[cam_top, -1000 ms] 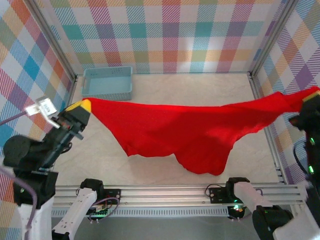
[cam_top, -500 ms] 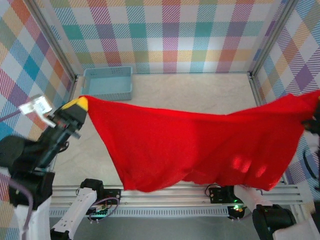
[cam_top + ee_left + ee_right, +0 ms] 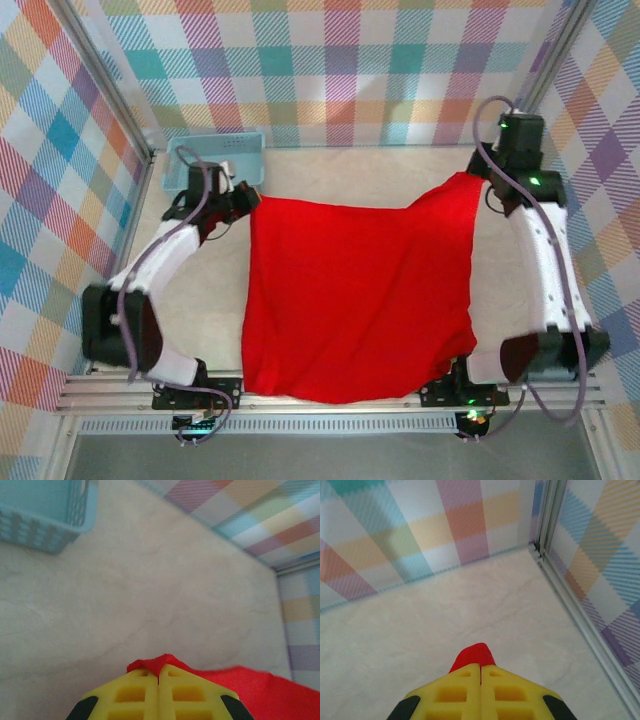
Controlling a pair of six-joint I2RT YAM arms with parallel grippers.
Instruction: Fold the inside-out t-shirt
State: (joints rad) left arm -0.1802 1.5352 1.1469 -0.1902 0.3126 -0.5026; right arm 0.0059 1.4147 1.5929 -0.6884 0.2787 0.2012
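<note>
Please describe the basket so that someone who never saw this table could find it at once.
Look at the pale table, then its far left corner. There stands the basket, just behind the left tool. It alone is light blue with perforated sides.

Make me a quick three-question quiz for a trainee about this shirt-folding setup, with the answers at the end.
1. True or false: the left gripper and the right gripper are each shut on the red t-shirt.
2. Where on the table does the light-blue basket sit? A) far left corner B) far right corner C) middle of the near edge
3. Which gripper holds the shirt on the side nearer the basket?

Key: 1 true; 2 A; 3 the left gripper.
</note>
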